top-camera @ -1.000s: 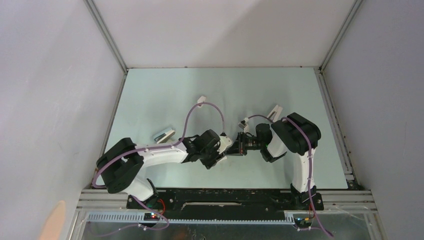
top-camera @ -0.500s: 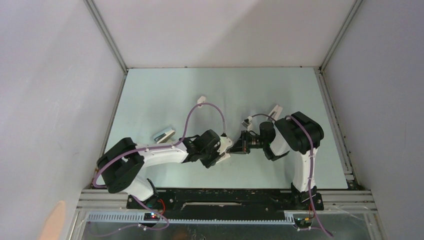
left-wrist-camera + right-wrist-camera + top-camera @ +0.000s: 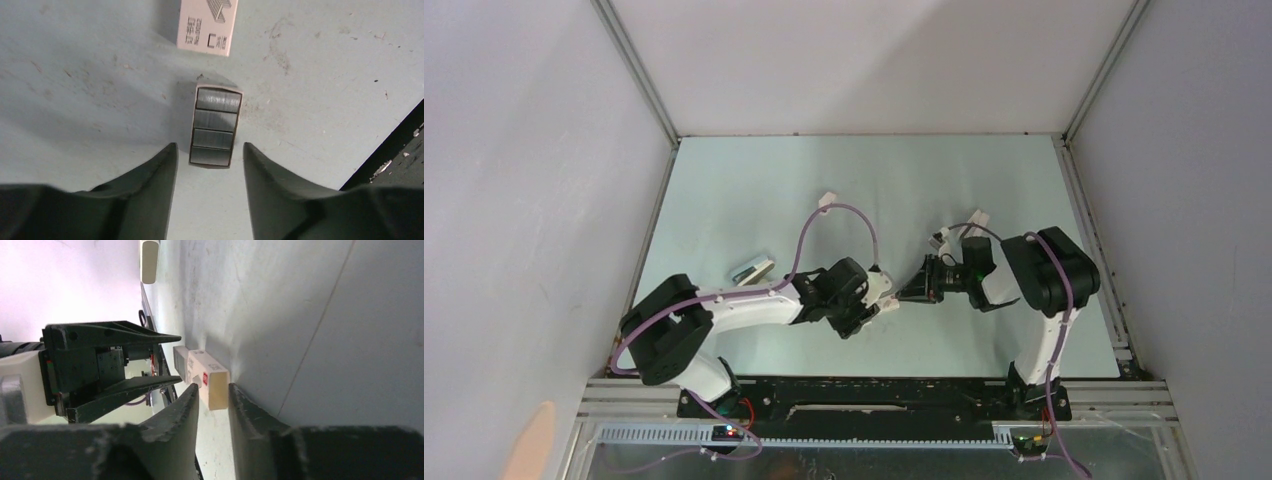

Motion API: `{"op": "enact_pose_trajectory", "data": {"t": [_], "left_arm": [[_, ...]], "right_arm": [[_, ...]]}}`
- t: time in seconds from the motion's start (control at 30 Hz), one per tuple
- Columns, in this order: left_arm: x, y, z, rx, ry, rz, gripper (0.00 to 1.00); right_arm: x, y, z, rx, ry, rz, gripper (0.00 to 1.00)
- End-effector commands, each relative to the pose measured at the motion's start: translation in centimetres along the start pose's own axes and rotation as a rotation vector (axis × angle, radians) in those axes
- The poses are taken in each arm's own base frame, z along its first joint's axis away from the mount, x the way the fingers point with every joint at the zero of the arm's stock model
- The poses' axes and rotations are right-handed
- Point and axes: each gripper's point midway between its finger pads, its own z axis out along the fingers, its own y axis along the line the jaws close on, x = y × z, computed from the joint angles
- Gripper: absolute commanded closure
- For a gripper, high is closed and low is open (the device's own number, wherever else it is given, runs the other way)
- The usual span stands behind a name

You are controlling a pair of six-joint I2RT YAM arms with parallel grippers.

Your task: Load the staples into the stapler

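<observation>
The staples [image 3: 215, 125], a flat grey metal block, lie on the table just ahead of my left gripper [image 3: 209, 147]. That gripper is open, with a fingertip to each side of the block's near end and not touching it. Beyond the staples lies a small white box with a reddish mark [image 3: 207, 25]. My right gripper [image 3: 213, 387] is open, and the box's end [image 3: 210, 377] sits between its fingertips with a gap on one side. In the top view the two grippers face each other, left [image 3: 884, 300] and right [image 3: 912, 292]. The white stapler [image 3: 977, 217] lies behind the right arm, partly hidden.
A silver-and-white bar [image 3: 752, 268] lies just behind the left arm. A short white stub [image 3: 826, 200] lies farther back. The table's dark near edge [image 3: 400, 145] shows to the right of the left gripper. Enclosure walls stand on three sides.
My right arm has drawn back to the right, so its gripper is farther from the left gripper. The left arm has barely moved.
</observation>
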Motion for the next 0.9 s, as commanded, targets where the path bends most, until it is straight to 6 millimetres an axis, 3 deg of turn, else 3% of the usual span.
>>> {"op": "enact_pose_trajectory", "data": {"t": [0.0,0.1,0.27,0.47,0.6,0.67,0.87], "left_arm": [[-3.7,0.1,-1.0,-0.019,-0.093,-0.013,0.39],[-5.7,0.7,-2.5,-0.064,-0.165,-0.058,0.28],[-8.9,4.1,-6.9,-0.255,-0.327,-0.225,0.16],[-9.3,8.0,-12.6,-0.437,-0.438,-0.483,0.03],[-7.7,10.5,-15.5,-0.54,-0.475,-0.648,0.0],[-6.0,11.7,-16.4,-0.575,-0.465,-0.745,0.0],[1.0,14.7,-17.6,-0.71,-0.434,-1.045,0.0]], "right_arm": [[-0.5,1.1,-1.1,0.012,-0.032,-0.064,0.62],[-1.6,2.1,-2.5,0.053,-0.101,-0.101,0.46],[-3.1,3.1,-5.3,0.254,-0.226,-0.186,0.28],[-5.0,5.4,-10.9,0.524,-0.418,-0.29,0.13],[-6.4,7.4,-15.0,0.65,-0.592,-0.351,0.05],[-6.6,8.4,-16.3,0.665,-0.656,-0.375,0.01],[-7.4,11.1,-18.5,0.575,-0.881,-0.4,0.01]]}}
